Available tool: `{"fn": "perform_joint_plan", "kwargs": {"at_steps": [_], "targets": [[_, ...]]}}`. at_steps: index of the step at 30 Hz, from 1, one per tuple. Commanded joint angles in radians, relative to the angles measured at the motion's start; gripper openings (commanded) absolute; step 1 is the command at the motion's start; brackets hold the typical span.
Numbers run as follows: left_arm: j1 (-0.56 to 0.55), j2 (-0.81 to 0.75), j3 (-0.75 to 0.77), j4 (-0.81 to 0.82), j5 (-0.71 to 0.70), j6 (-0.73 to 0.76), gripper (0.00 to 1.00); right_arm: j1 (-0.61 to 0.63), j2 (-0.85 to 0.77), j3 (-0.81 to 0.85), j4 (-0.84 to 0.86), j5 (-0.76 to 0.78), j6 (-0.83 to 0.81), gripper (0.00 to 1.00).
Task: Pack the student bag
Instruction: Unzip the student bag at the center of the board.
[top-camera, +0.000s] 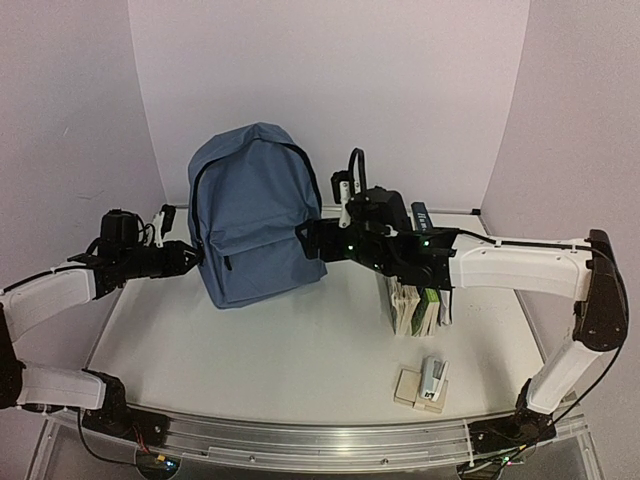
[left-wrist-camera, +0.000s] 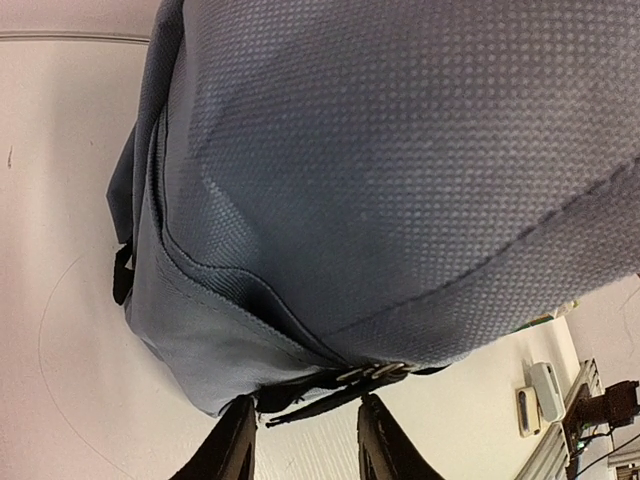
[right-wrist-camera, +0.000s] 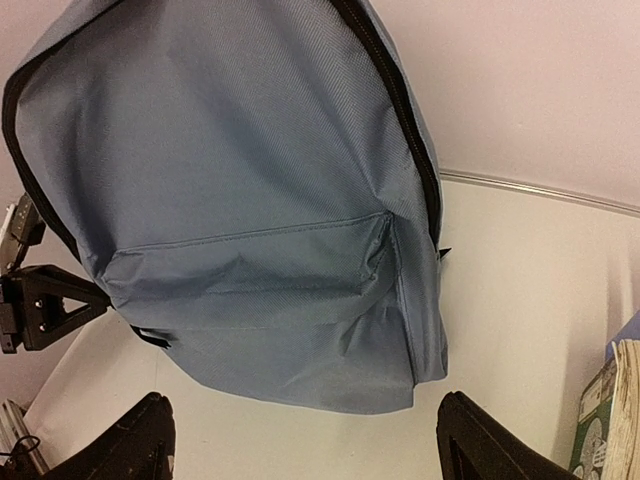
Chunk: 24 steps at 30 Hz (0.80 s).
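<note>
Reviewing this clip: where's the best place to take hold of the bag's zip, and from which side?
Probably the dark pull tab hanging off the metal sliders, low on the left side of the bag. It sticks out free of the fabric, pointing towards the open left gripper, so coming in from the left and pinching the tab looks easiest.

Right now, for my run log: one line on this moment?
bag upright | left end effector open at bag side | right end effector open facing bag | books outside
</note>
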Motion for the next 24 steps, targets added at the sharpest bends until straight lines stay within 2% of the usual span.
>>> {"fn": "perform_joint_plan", "kwargs": {"at_steps": [1, 4, 10, 19, 24], "targets": [[0.005, 0.022, 0.03, 0.03, -0.009, 0.007, 0.33, -0.005, -0.051, -0.008, 0.022, 0.015, 0.012, 0.87], [0.004, 0.022, 0.025, 0.048, 0.015, 0.007, 0.28, -0.006, -0.053, -0.008, 0.022, 0.02, 0.01, 0.87], [0.005, 0.006, 0.013, 0.058, 0.008, 0.012, 0.02, -0.007, -0.055, -0.011, 0.023, 0.024, 0.008, 0.87], [0.004, -0.092, 0.002, 0.053, 0.02, -0.007, 0.0, -0.009, -0.072, -0.025, 0.022, 0.02, -0.007, 0.87], [0.005, -0.173, 0.024, 0.022, 0.097, -0.042, 0.0, -0.007, -0.076, -0.026, 0.023, -0.049, -0.062, 0.87]]}}
